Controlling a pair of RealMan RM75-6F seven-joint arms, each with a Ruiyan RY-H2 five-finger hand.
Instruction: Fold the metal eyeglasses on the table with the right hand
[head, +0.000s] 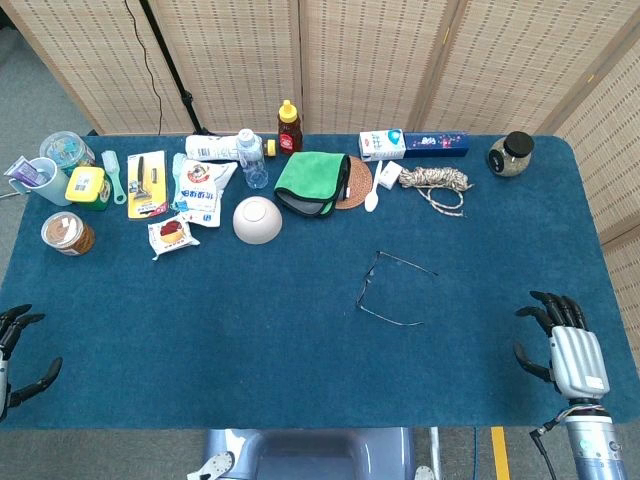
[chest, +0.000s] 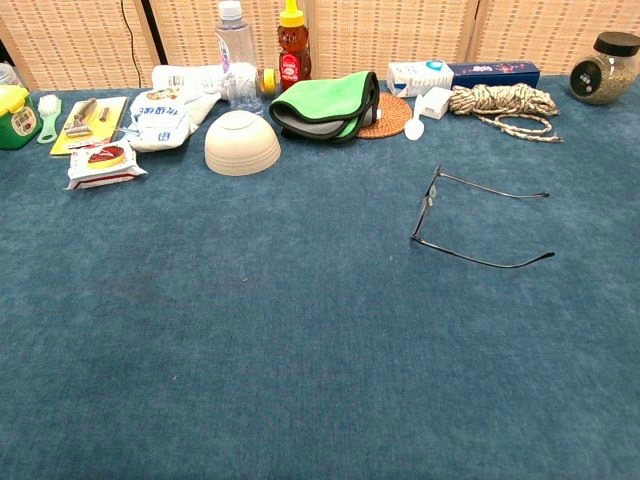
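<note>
Thin dark metal eyeglasses (head: 372, 277) lie on the blue table with both temples spread open, pointing to the right; the chest view shows the eyeglasses (chest: 428, 207) right of centre. My right hand (head: 563, 343) hovers at the table's near right corner, well right of the glasses, fingers apart and holding nothing. At the near left edge my left hand (head: 14, 352) shows only partly, its fingers spread and empty. Neither hand appears in the chest view.
Along the far side stand a white upturned bowl (head: 257, 219), a green cloth (head: 313, 181), a water bottle (head: 251, 157), a sauce bottle (head: 289, 127), snack packets (head: 203, 186), a rope coil (head: 437, 180), a jar (head: 511, 153) and cups (head: 68, 233).
</note>
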